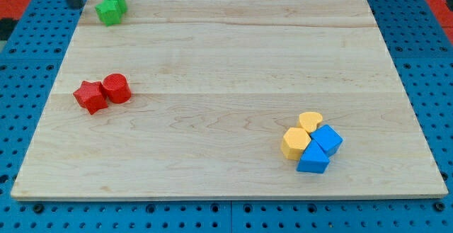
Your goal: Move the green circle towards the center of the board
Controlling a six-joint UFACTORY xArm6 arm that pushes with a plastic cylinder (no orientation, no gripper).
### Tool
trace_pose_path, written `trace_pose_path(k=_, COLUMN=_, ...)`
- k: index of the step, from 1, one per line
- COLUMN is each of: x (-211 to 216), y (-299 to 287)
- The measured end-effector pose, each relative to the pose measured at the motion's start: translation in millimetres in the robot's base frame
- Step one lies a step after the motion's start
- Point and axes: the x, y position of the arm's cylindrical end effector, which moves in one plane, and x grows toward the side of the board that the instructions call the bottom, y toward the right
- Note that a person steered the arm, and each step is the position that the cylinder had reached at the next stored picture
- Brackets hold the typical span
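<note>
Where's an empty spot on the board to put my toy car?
The middle is bare, between the red blocks, the green blocks and the yellow and blue pile. The top right is free too. It's crowded at that pile.

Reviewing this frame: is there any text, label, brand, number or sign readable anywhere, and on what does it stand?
None: no readable text in this view.
The wooden board is bare wood grain.
The green blocks, red blocks, yellow blocks and blue blocks carry no markings.
The blue perforated surface shows only holes.
My tip, at the view's top left beside the green blocks, is plain and dark.
</note>
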Motion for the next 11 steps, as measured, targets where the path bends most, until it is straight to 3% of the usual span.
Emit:
trace_pose_path(k=7, x=-2, y=62)
trace_pose_path(k=10, x=14, y=119)
trace_pose_path(k=11, x=0, y=124)
